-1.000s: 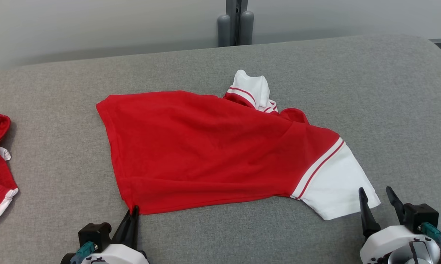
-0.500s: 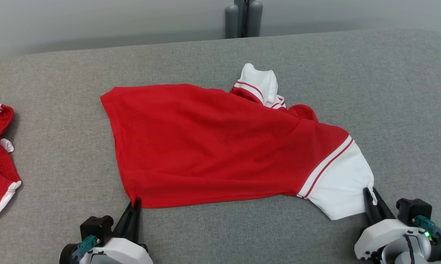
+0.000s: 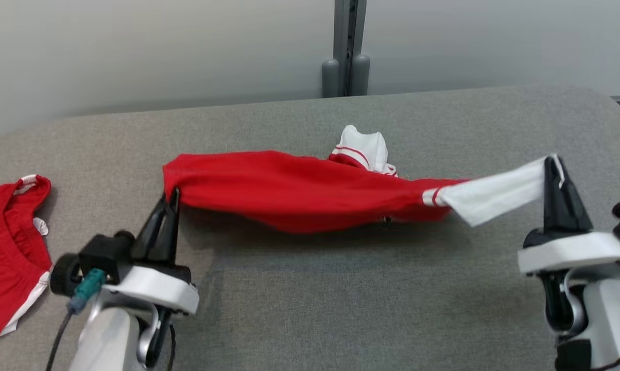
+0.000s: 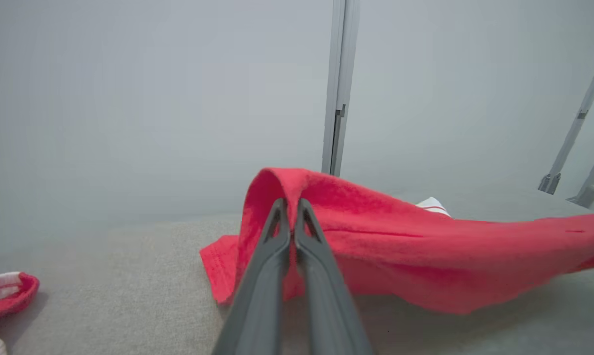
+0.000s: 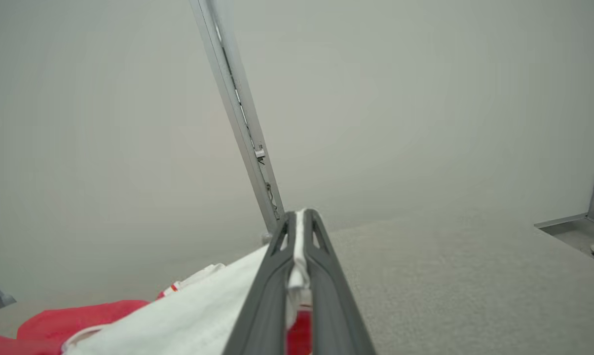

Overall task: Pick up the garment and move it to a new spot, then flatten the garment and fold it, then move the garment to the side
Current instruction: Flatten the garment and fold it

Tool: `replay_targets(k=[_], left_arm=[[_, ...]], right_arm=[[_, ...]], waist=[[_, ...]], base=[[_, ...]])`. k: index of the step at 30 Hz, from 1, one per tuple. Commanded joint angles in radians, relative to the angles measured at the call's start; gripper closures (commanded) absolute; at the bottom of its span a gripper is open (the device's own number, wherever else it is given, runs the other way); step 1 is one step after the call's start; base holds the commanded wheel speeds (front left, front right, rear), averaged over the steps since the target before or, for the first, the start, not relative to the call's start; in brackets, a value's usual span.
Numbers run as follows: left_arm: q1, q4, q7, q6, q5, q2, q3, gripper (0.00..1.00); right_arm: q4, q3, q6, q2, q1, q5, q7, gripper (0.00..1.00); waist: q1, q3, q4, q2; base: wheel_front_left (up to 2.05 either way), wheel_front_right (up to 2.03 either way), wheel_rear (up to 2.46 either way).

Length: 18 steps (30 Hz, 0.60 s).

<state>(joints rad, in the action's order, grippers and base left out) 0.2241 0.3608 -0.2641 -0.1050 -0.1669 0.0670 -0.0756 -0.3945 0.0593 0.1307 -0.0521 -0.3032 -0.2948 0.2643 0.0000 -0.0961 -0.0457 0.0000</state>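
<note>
The red shirt is found slung between both pincers, sagging in the middle, its far side apparently trailing on the grey table. The left pincer is clamped on a red hem corner and the right pincer on the white sleeve edge. An even lift with the cloth drawn taut is advised, as the thin sleeve hold may slip. The other red garment at the left should be avoided.

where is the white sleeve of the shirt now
In the head view the white sleeve is at the right, held above the gray surface, its edge pinched in the right gripper; the shirt's red body stretches toward the left gripper.
</note>
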Motion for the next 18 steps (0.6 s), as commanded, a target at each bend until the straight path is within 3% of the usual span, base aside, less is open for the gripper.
replay_targets(k=[1,9,14,18], left_arm=[[0.049,-0.024,0.000,-0.007,0.011,0.021,0.008,1.00],[0.288,-0.103,0.008,-0.018,0.039,0.140,0.023,1.00],[0.433,-0.141,0.070,-0.022,0.029,0.209,0.021,1.00],[0.516,-0.151,0.130,-0.024,0.014,0.225,0.024,1.00]], right_arm=[[0.038,0.007,0.000,-0.021,-0.042,-0.023,0.000,1.00],[0.197,-0.027,0.000,-0.101,-0.267,-0.090,0.000,1.00],[0.225,-0.048,0.000,-0.135,-0.405,-0.128,-0.002,1.00],[0.208,-0.054,0.000,-0.158,-0.501,-0.132,-0.027,1.00]], waist=[[0.0000,0.042,0.002,0.0000],[0.0000,0.104,-0.005,0.0000],[0.0000,0.098,-0.011,0.0000],[0.0000,0.044,-0.011,0.0000]], base=[[0.00,0.00,0.00],[0.00,0.00,0.00],[0.00,0.00,0.00],[0.00,0.00,0.00]])
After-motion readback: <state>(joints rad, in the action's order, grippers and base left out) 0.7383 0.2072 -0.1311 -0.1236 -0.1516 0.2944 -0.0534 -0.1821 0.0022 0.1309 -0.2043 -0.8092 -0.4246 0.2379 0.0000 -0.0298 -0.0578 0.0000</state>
